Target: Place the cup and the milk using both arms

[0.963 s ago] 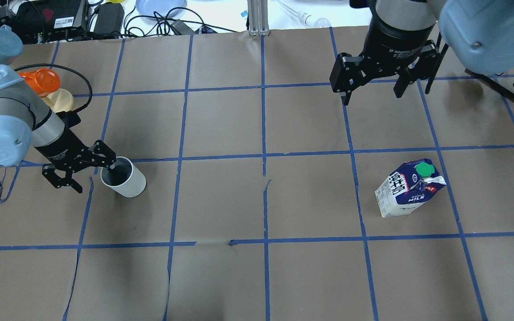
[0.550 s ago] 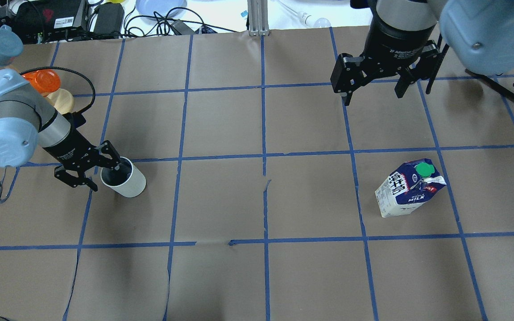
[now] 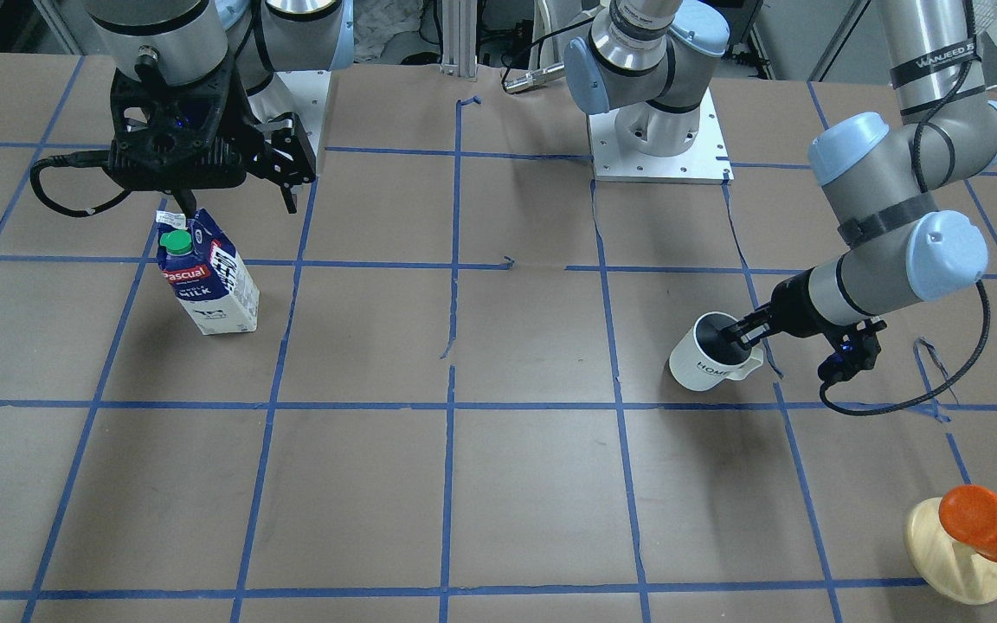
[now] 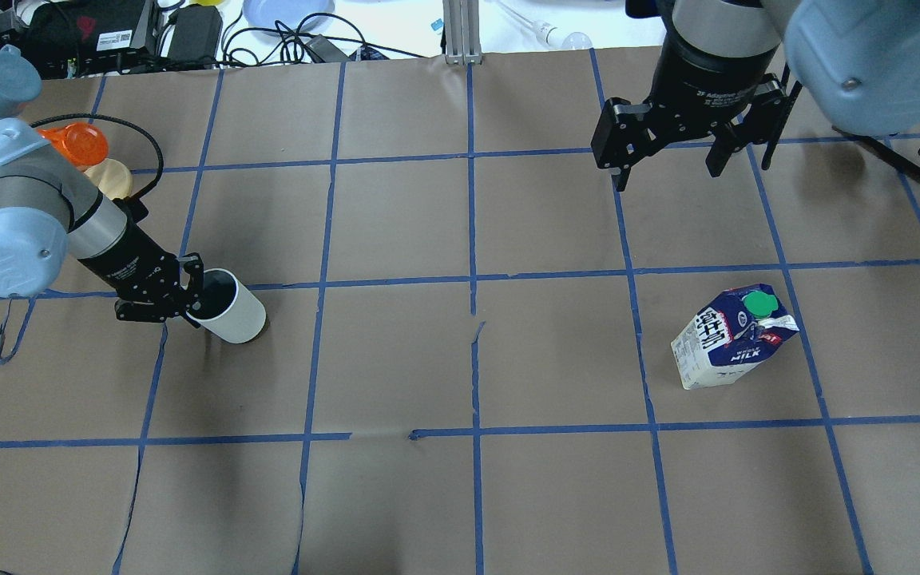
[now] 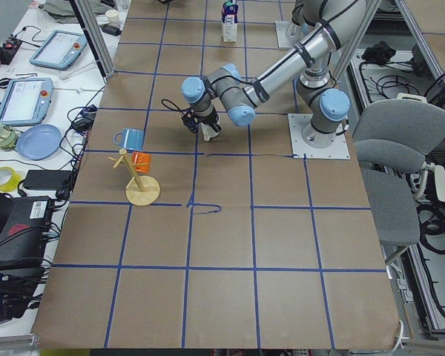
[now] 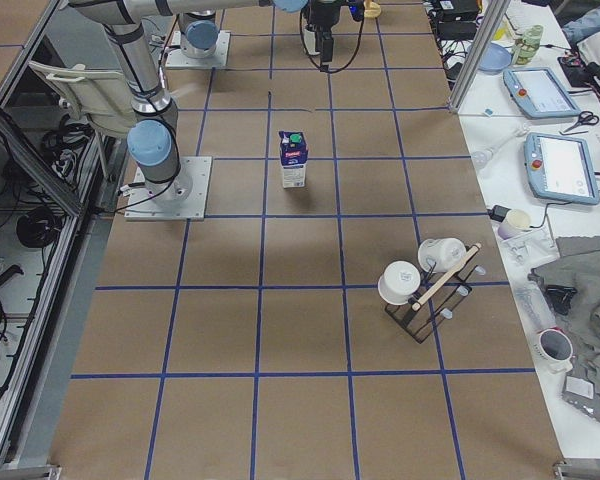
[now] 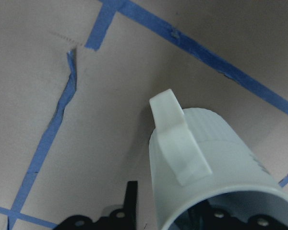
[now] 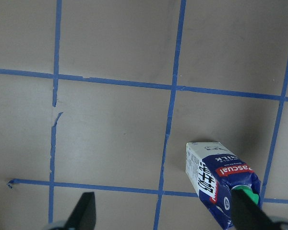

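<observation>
Left gripper (image 4: 188,301) clamps the rim of the white ceramic mug (image 4: 238,317), well apart from the blue-and-white gable-top milk carton (image 4: 735,337); right gripper (image 4: 665,168) hangs spread near that carton, which stands ungrasped. Both placements remain.

Both arms are silver-grey tubes with rounded light blue joint caps set with small screws. The left arm (image 3: 862,281), at the right of the front-facing view, wears black bands, one lettered in white, and carries a looping black cable (image 3: 923,400). The right arm (image 4: 867,64) ends in a black collar with white print. The left hand (image 4: 191,297) and right hand (image 4: 666,174) are black open linkages.
</observation>
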